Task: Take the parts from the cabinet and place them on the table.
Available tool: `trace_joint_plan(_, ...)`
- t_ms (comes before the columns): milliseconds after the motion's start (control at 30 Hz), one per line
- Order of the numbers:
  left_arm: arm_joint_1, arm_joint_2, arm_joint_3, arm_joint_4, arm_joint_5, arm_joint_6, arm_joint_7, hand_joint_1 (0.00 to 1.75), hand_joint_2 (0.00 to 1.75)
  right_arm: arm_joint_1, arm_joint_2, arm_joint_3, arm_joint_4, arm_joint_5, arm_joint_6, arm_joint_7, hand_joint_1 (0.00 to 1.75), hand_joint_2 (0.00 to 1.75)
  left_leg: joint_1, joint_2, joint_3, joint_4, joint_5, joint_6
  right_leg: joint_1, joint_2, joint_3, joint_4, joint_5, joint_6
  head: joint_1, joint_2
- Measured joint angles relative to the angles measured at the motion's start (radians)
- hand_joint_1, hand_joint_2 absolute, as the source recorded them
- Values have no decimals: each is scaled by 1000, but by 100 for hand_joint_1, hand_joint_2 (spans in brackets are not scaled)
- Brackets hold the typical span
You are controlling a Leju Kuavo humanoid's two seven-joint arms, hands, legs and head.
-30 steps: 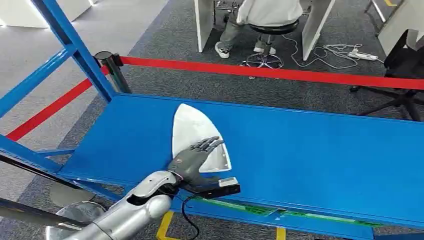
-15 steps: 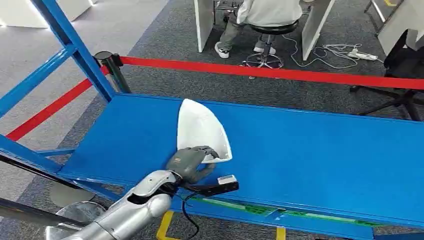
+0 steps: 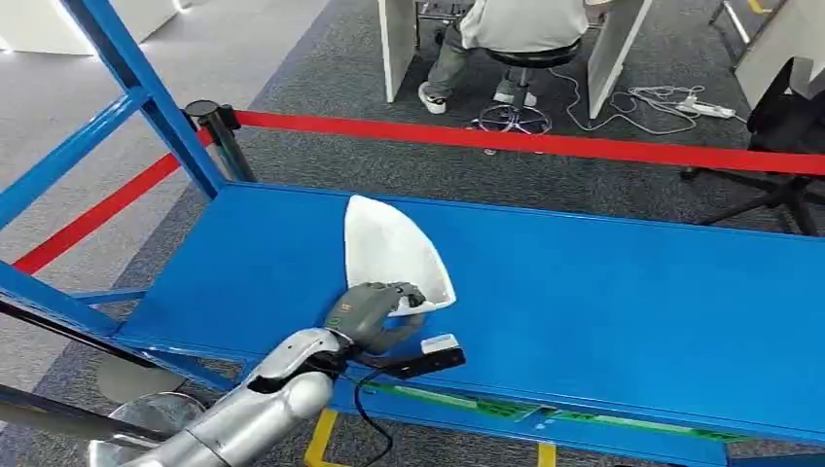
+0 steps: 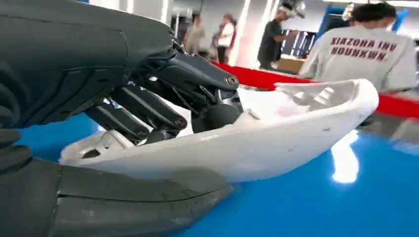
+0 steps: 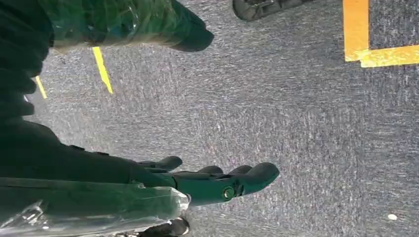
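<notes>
A white curved plastic part (image 3: 392,252) lies on the blue shelf (image 3: 603,292), its near end lifted off the surface. My left hand (image 3: 372,312) grips that near end, dark fingers curled over the rim and the thumb under it. In the left wrist view the fingers (image 4: 163,106) close over the white part (image 4: 276,140), which tilts up above the blue surface. My right hand (image 5: 217,182) hangs over the grey carpet with its fingers stretched out and nothing in it.
Blue frame posts (image 3: 146,92) rise at the shelf's left end. A red barrier tape (image 3: 545,143) on a black post (image 3: 219,136) runs behind the shelf. Beyond it a person sits on a stool (image 3: 525,68) at white desks; an office chair (image 3: 788,146) stands far right.
My left hand went from lying flat on the white part to curling around its near end. The part's near end has risen off the shelf.
</notes>
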Motion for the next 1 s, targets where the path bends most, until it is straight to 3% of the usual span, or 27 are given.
trace_joint_plan(200,19,2,41,-97,204,-34,-112,175,175,0,0,-5,0,10,-2,-8,0,175,0,0,0,0,0,0,0,0,0,0,0,0,0,0)
trace_joint_plan(267,29,6,51,-170,297,-25,-172,175,175,1,0,-6,0,15,-4,-9,0,175,0,0,0,0,0,0,0,0,0,0,0,0,0,0)
trace_joint_plan(333,30,14,61,-247,357,-26,-186,175,175,0,0,-6,0,17,-6,-10,0,175,0,0,0,0,0,0,0,0,0,0,0,0,0,0)
trace_joint_plan(700,32,48,87,-575,444,88,-222,175,175,-1,0,-21,0,21,-35,-10,0,175,0,0,0,0,0,0,0,0,0,0,0,0,0,0)
trace_joint_plan(1000,32,61,91,-665,453,122,-268,169,175,-2,2,-22,0,34,-34,-10,0,175,0,0,0,0,0,0,0,0,0,0,0,0,0,0)
